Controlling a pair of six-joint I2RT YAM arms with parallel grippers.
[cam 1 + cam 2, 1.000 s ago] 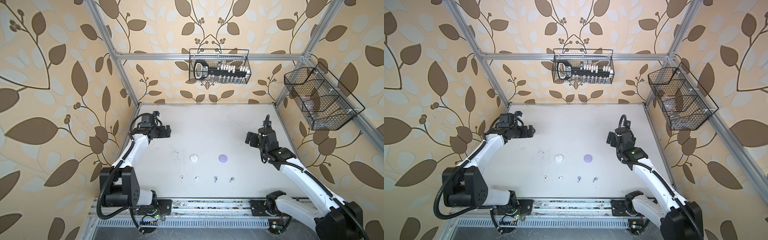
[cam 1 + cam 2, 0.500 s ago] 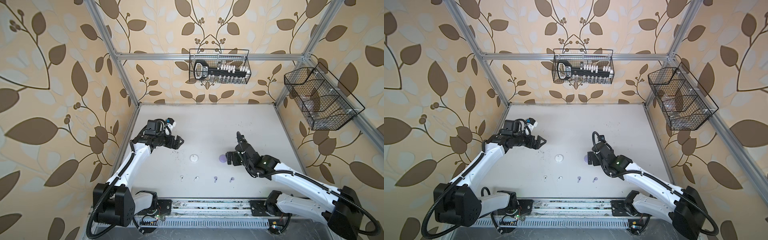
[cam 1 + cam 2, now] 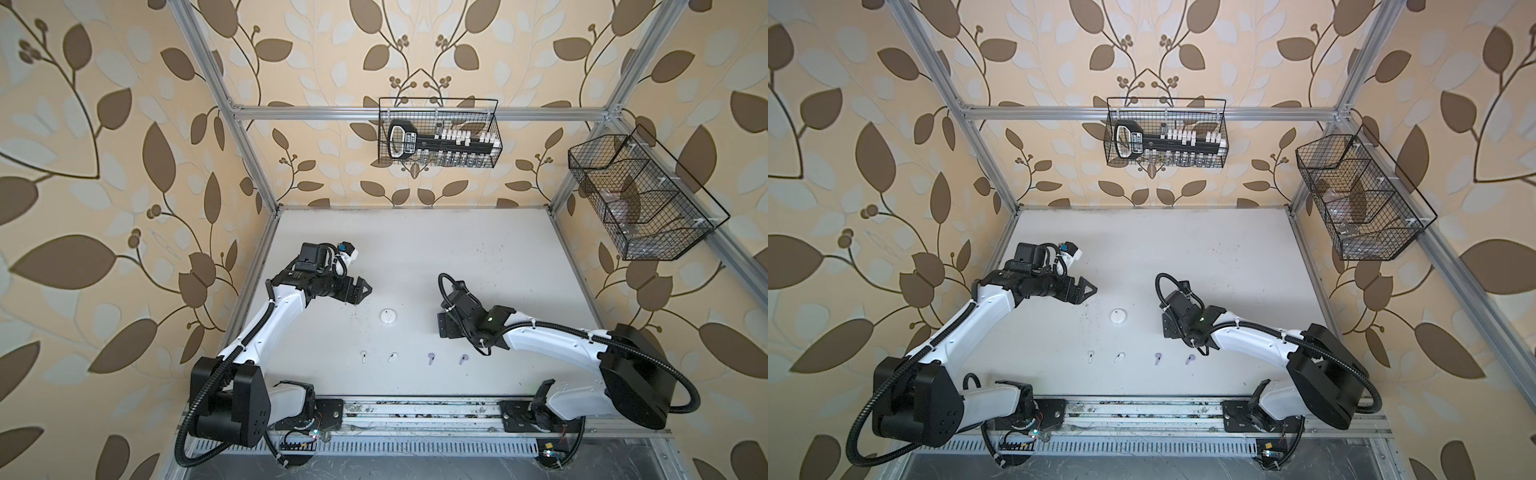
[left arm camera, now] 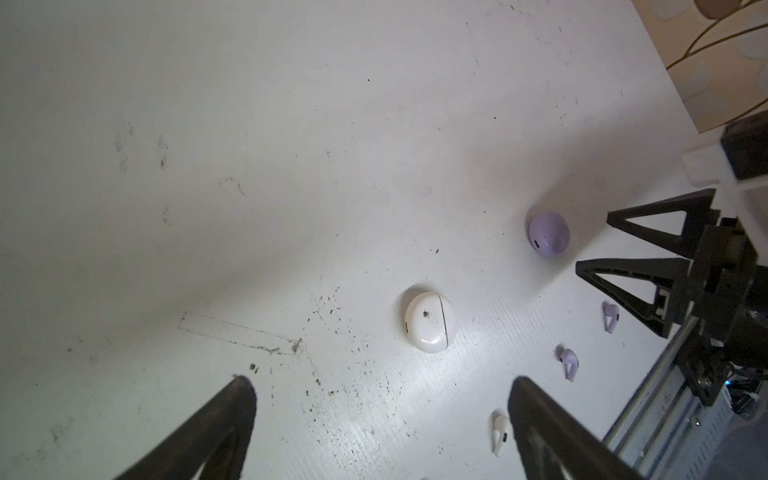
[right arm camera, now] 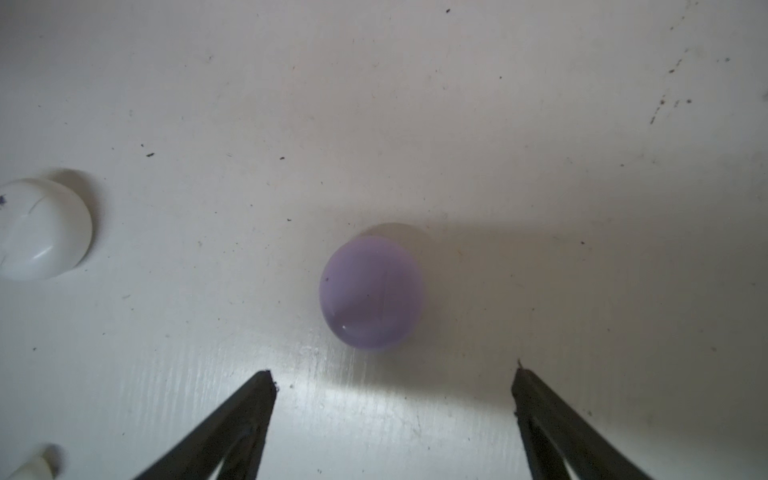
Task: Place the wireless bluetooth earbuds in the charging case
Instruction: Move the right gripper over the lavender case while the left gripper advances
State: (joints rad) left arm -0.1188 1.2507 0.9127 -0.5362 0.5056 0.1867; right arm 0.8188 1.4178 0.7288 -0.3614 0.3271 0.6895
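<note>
A white charging case [image 3: 388, 316] [image 3: 1118, 317] [image 4: 430, 322] lies shut mid-table. The lavender charging case [image 5: 372, 291] [image 4: 548, 232] lies to its right, hidden under my right arm in both top views. Two white earbuds [image 3: 364, 356] [image 3: 392, 356] and two lavender earbuds [image 3: 431, 358] [image 3: 463, 358] lie in a row nearer the front edge. My left gripper [image 3: 365, 289] [image 4: 380, 386] is open and empty, up-left of the white case. My right gripper [image 3: 444, 330] [image 5: 392, 374] is open just short of the lavender case, touching nothing.
A wire basket [image 3: 438, 133] with a black tool hangs on the back wall. Another wire basket [image 3: 640, 199] hangs on the right wall. The white table [image 3: 415, 249] has metal frame posts at its corners and a rail [image 3: 415, 411] along the front.
Both arms swung in from the table's sides toward the middle. The right gripper came down over the lavender case; the left gripper moved closer to the white case.
</note>
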